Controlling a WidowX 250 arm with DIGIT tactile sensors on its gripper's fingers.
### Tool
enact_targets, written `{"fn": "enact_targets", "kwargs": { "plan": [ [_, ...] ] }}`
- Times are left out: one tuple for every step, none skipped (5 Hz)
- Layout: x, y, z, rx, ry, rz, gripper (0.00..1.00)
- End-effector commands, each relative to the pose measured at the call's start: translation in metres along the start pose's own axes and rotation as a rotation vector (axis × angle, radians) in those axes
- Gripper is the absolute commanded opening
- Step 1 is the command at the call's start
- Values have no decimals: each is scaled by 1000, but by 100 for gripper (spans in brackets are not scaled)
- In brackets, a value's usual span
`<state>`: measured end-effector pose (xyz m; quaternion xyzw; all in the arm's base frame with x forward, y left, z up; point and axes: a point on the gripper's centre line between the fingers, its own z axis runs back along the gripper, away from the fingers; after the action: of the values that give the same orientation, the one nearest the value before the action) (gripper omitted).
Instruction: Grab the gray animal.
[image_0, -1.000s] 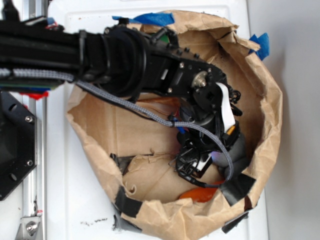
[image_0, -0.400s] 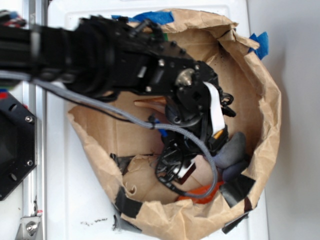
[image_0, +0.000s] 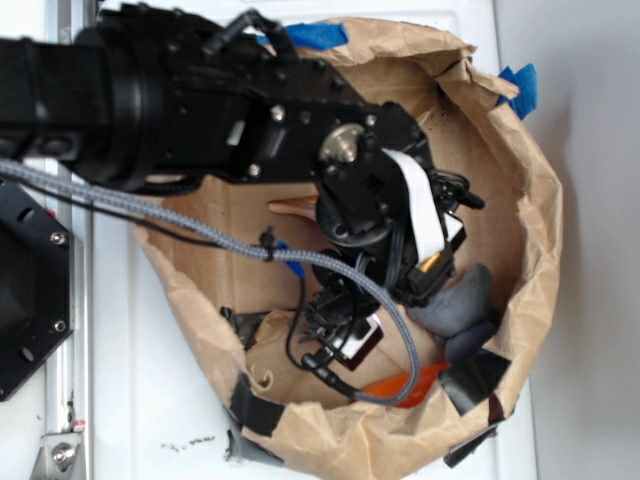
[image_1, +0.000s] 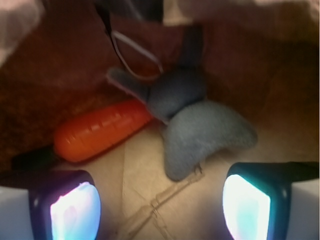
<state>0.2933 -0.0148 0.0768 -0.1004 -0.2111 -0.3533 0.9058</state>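
We are reaching into a brown paper bag to grab the gray animal. In the wrist view, the soft gray toy lies on the bag floor, ahead of our gripper. Its two fingers are spread wide apart and hold nothing. The toy's big rounded lobe points toward us and sits a bit to the right of the gap. A thin white string loop lies behind it.

An orange-red plastic carrot lies just beside the toy, and seems to touch it on the left. We must not pinch that by mistake.

From the outside view, the gray toy rests near the bag's wall, next to a black tape patch. Our arm hides part of it.

To do this well, we think we should slide a little to the right, so the toy sits in the middle of the gap. Then we go down and forward until the fingers are on both sides of the fat part. Then we squeeze gently. The toy is squishy, so we should grab deep, not just the tip.
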Motion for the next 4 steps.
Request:
{"fn": "enact_targets", "kwargs": {
  "plan": [
    [20,17,1,65,25,-95,100],
    [27,19,-2,53,-9,-151,100],
    [31,15,-12,53,-52,-215,100],
    [36,12,-16,83,-80,-274,100]
  ]
}}
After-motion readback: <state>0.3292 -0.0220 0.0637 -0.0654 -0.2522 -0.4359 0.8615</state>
